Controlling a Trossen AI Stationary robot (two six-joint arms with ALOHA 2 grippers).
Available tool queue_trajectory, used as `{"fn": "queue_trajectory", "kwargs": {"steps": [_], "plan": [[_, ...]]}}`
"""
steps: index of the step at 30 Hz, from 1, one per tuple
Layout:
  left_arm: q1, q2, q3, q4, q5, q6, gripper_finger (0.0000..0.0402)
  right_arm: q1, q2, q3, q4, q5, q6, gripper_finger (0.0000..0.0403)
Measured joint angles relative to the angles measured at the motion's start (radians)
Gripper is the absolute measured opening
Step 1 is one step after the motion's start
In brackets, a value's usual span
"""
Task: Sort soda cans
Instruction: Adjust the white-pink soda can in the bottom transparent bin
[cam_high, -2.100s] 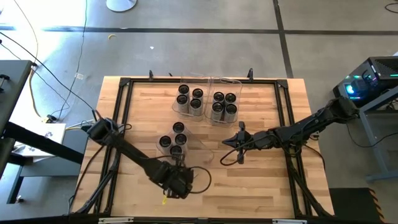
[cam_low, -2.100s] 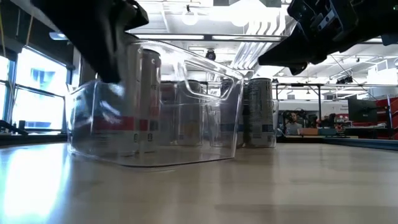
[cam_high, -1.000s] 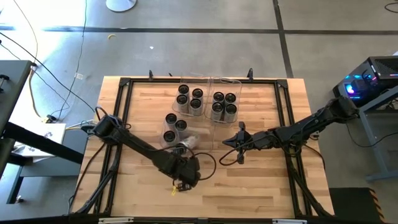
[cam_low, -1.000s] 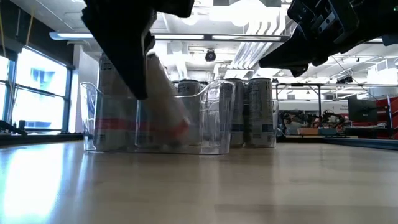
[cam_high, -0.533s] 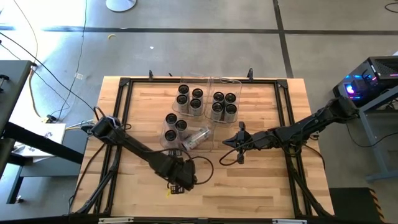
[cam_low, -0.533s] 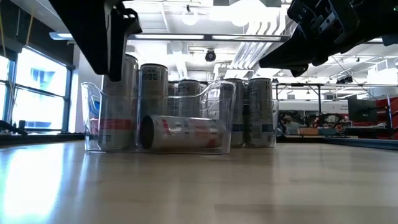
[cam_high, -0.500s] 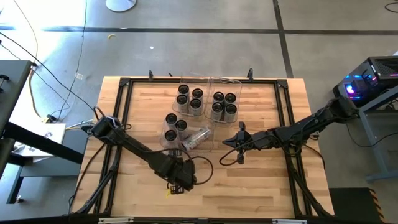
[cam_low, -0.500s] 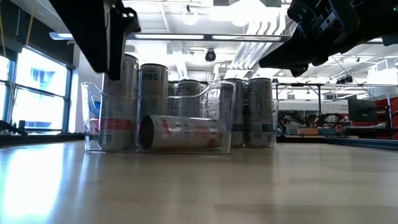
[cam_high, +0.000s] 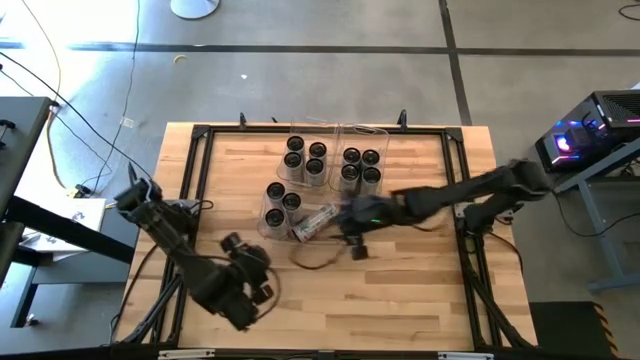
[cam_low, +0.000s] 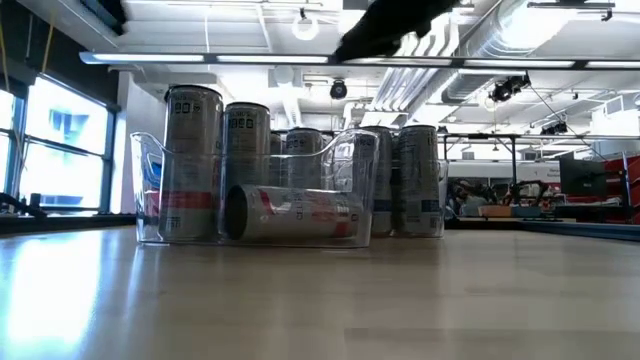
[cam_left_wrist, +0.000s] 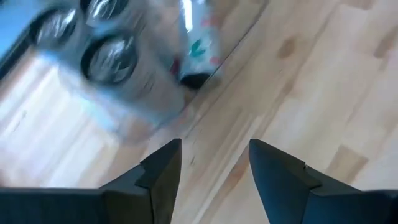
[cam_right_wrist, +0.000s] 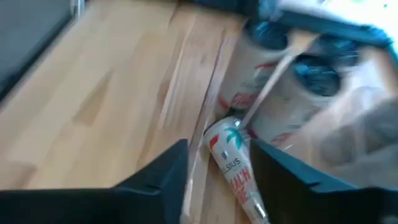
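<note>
Left gripper (cam_high: 243, 285) near bench (cam_high: 420, 290) front-left corner, jaws parted, empty. Near bin (cam_high: 290, 212): three soda cans (cam_high: 283, 202) upright, toppled can (cam_high: 316, 219) on its side. Right gripper (cam_right_wrist: 216, 163) just beside toppled can, jaws parted, not gripping.

On the counter (cam_high: 240, 165), two far bins (cam_high: 330, 135) hold upright soda cans (cam_high: 305, 160). A nearer bin (cam_high: 262, 222) holds three upright and one toppled can (cam_high: 315, 220); the right tool (cam_high: 345, 225) is just beside it, the left tool (cam_high: 248, 270) near-left.
</note>
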Motion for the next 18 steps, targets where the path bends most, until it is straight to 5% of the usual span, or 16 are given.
{"fn": "queue_trajectory", "kwargs": {"steps": [10,18], "plan": [[-0.12,-0.221,-0.375,0.087,0.026,-0.35,0.014,-0.158,0.475,0.542,-0.473,-0.196,-0.223,0.0275],[-0.17,-0.273,-0.447,0.112,-0.028,-0.39,0.0133,-0.211,0.615,0.638,-0.596,-0.194,-0.287,0.0281]]}}
